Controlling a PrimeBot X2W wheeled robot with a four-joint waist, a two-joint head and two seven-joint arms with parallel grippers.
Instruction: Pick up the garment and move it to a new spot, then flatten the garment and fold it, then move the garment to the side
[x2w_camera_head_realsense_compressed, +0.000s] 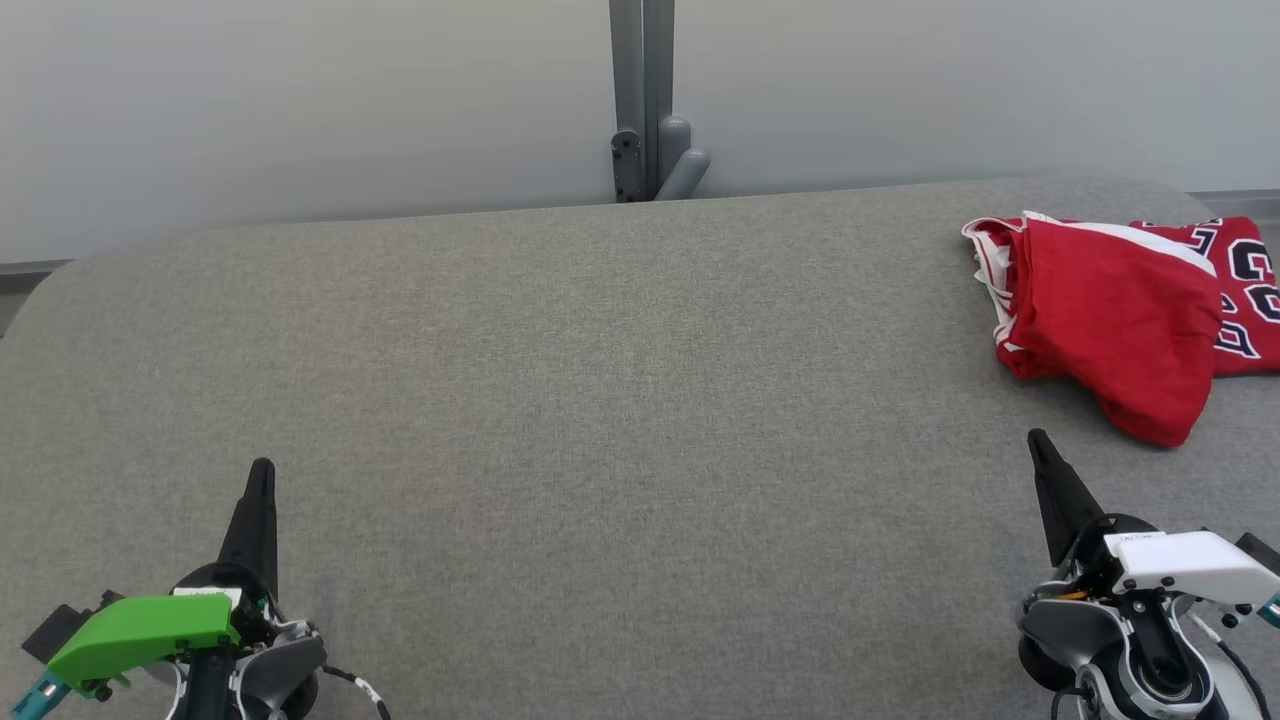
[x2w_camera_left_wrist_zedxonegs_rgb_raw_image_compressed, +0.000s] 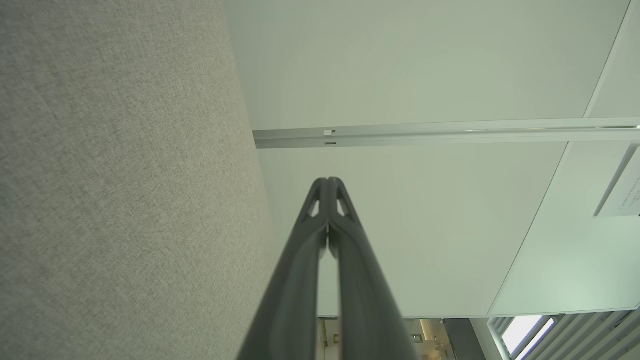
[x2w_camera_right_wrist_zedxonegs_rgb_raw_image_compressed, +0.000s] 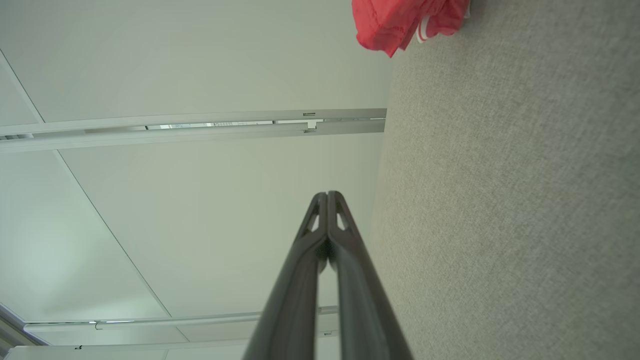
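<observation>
The garment (x2w_camera_head_realsense_compressed: 1115, 315) is a red jersey with white trim and dark lettering, lying crumpled at the far right of the grey fabric table (x2w_camera_head_realsense_compressed: 600, 400). Its edge also shows at the top of the right wrist view as the garment (x2w_camera_right_wrist_zedxonegs_rgb_raw_image_compressed: 400, 20). My right gripper (x2w_camera_head_realsense_compressed: 1038, 438) is shut and empty, a short way in front of the garment and apart from it; its fingertips meet in the right gripper (x2w_camera_right_wrist_zedxonegs_rgb_raw_image_compressed: 327, 194). My left gripper (x2w_camera_head_realsense_compressed: 263, 466) is shut and empty at the lower left, far from the garment, with tips together in the left gripper (x2w_camera_left_wrist_zedxonegs_rgb_raw_image_compressed: 327, 180).
A grey post (x2w_camera_head_realsense_compressed: 645, 100) with a bracket stands behind the table's far edge, in front of a pale wall. The table's rounded corners curve away at the far left and far right. Wide grey fabric lies between the two grippers.
</observation>
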